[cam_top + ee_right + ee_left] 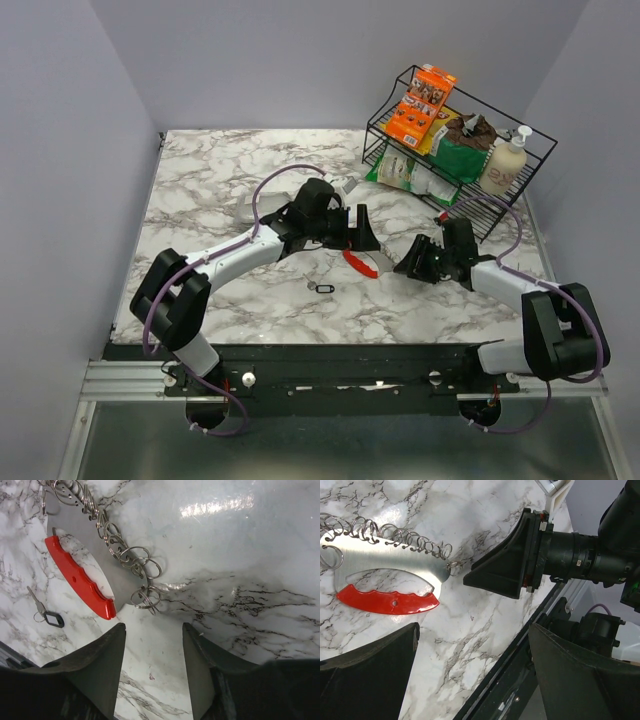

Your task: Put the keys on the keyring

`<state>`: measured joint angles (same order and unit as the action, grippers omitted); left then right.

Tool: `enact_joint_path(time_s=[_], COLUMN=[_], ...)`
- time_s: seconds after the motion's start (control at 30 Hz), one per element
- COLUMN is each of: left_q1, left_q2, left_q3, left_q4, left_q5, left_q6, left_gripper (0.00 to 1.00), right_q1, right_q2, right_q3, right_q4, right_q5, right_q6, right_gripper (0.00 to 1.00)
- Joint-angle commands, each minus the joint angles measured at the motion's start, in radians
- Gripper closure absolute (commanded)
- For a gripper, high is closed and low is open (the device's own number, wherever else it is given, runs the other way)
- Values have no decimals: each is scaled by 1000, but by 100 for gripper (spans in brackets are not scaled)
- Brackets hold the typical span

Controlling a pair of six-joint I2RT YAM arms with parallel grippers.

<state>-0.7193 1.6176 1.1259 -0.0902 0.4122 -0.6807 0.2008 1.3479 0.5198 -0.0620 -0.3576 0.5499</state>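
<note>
Flat near the middle of the worktop (pixel 220 190): the keyring (pixel 387 565), a silver-grey plate with a bright red scalloped strip along one curved side and a row of split rings along the other. Apart from it, nearer the near edge: the key (pixel 322 288), tiny, silver shank, dark looped head, lying flat.

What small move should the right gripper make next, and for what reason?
Probably ease the right gripper forward a little before closing. In its wrist view the keyring lies flat on the table just ahead of the fingertips, its near end not yet between the parted jaws. The key lies apart, untouched.
</note>
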Motion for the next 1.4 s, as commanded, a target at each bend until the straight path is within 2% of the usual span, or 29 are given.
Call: enact_joint_path(time_s=[0.0,0.23,0.3,0.4,0.57,0.83,1.0,1.37], left_q1=[4,4,4,4,3,3,4,32], left_q2=[-38,-33,-30,-28,-28,-19,-16,-38], left_q3=[-40,-66,-69,-77,-86,-80,-66,-8], left_q4=[50,83,86,84,110,110,96,67], left_q5=[31,42,43,48,46,45,39,17], left_q6=[-5,-26,-36,-45,-49,-48,-34,6], left_gripper=[1,1,1,1,1,1,1,1], right_q1=[-8,-8,-8,-8,-8,-8,-6,-6], right_q2=[28,72,88,115,126,105,71,-13], right_q3=[26,36,39,42,33,26,28,86], right_q4=[42,53,83,99,120,139,120,28], right_q5=[-9,3,2,-6,-11,-37,-67,-164], right_q6=[38,38,38,42,51,25,1,-125], right_gripper=[45,53,61,65,69,86,91,95])
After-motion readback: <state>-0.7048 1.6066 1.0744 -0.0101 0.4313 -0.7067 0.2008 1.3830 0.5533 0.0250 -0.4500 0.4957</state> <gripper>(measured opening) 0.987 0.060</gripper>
